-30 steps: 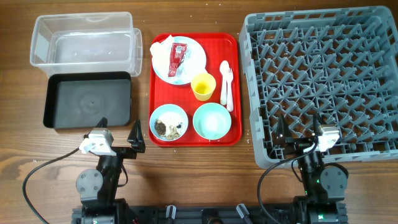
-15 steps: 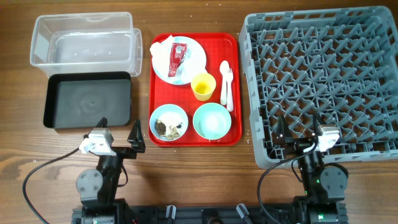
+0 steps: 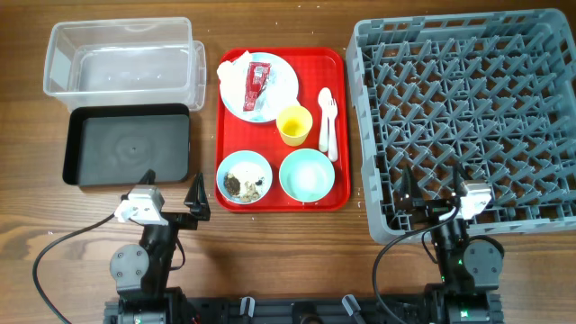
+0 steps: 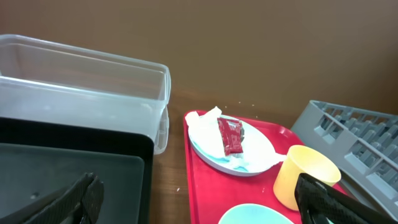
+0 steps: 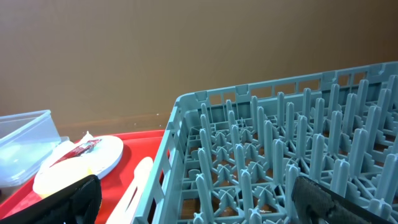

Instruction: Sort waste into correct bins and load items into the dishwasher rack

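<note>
Change: none. Across the preceding views nothing on the table [image 3: 288, 247] has shifted, so I judge sorting and loading not yet begun.
Dishwasher rack [image 3: 468, 117]: one, grey, on my right, no item among its pegs.
Clear tub [image 3: 121, 67]: one, far left, nothing inside.
Black tray [image 3: 126, 144]: one, just in front of the tub, also bare.
Red serving tray [image 3: 256, 135]: one, between the bins and the rack, carrying all dishes and waste.
Plate [image 3: 286, 83]: one, at the tray's far end.
Bowls: two at the near end, the left one [image 3: 223, 175] soiled, the right one [image 3: 306, 174] clean.
Left claw [image 3: 173, 186]: spread open, gripping nothing, near the black tray's front corner.
Right claw [image 3: 432, 184]: spread open, gripping nothing, at the rack's near edge.
Cup [image 3: 294, 125]: one, yellow, upright between plate and bowls.
Cutlery: one spoon [image 3: 324, 121] and one fork [image 3: 332, 135], side by side along the tray's right rim.
Napkins [image 3: 236, 74]: crumpled on the plate, count unclear.
Sauce packet [image 3: 256, 85]: one, red, on the plate.
Food scraps [image 3: 243, 184]: one small heap in the left bowl.
</note>
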`<state>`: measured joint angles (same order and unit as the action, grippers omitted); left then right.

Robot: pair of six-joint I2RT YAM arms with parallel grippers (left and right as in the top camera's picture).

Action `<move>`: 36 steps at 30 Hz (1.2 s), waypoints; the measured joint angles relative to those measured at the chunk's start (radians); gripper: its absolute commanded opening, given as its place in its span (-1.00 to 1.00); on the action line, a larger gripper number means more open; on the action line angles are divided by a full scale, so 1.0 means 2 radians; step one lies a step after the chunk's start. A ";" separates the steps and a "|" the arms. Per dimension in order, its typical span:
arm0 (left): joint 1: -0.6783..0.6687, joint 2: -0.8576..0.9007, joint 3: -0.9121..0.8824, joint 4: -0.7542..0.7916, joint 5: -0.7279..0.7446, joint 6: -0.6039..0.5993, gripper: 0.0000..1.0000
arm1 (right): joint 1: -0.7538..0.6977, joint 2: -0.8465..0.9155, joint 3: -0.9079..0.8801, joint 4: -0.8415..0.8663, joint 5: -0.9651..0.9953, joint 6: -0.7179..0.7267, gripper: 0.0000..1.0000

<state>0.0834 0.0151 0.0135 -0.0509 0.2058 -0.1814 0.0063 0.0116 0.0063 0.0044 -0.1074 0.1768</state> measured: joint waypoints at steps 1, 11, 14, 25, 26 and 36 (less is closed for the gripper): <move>0.000 0.000 -0.001 0.011 0.000 0.000 1.00 | 0.000 0.000 0.000 0.000 0.000 0.000 0.99; 0.000 0.154 0.125 0.027 0.015 0.000 1.00 | 0.000 0.001 0.000 0.000 0.000 0.000 0.99; -0.002 0.296 0.231 0.002 0.042 0.000 1.00 | 0.000 0.001 0.000 -0.002 0.000 0.000 0.99; -0.119 0.929 0.902 -0.444 0.004 0.052 1.00 | 0.000 0.002 0.000 -0.002 0.000 0.000 1.00; -0.120 0.970 0.928 -0.440 0.006 0.055 1.00 | 0.000 0.002 0.000 -0.002 0.000 0.000 0.99; -0.173 1.131 0.936 -0.351 -0.031 0.076 1.00 | 0.000 0.002 0.000 -0.002 0.000 0.000 0.99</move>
<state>-0.2626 2.2780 1.8847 -0.7528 0.1448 -0.0288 0.0063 0.0147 0.0063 0.0013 -0.1074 0.1768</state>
